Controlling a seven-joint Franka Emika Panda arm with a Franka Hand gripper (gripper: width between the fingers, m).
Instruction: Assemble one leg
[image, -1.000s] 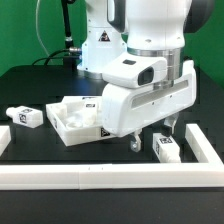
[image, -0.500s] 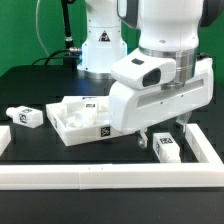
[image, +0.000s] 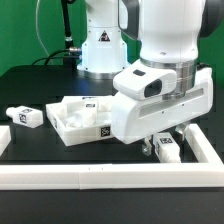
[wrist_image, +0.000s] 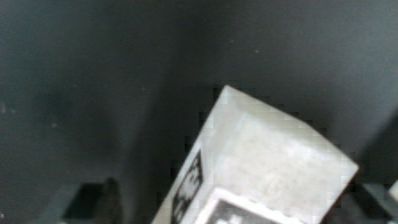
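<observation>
- Directly beneath the hand (image: 168, 138), the leg (image: 166, 149) lay on the black surface (image: 30, 95). It was a stubby white block with a black-and-white tag on the face turned toward the exterior view.
- The hand's fingers stood apart and gripped nothing. In the wrist view one dark fingertip (wrist_image: 84, 200) showed on each side of the leg (wrist_image: 267, 150).
- Between those fingertips the block lay slantwise, its pale top face filling much of the wrist view. Part of its tag showed at the end nearest the hand.
- A clear strip of dark surface separated the block from the marked fingertip. On the other side the gap was too narrow and blurred to judge.
- Beside the hand, toward the exterior view's left, the tabletop (image: 70, 125) rested on the surface, and the hand's bulky white housing covered its nearer corner.
- Well apart from the hand, beyond the tabletop, a second leg (image: 27, 117) lay on its side with its tag showing, clear of the tabletop.
- Just in front of the hand and the leg, a white rail (image: 90, 178) ran along the surface's edge. It turned back along the exterior view's right, near the hand.
- Behind the hand stood the arm's white base (image: 100, 45).
</observation>
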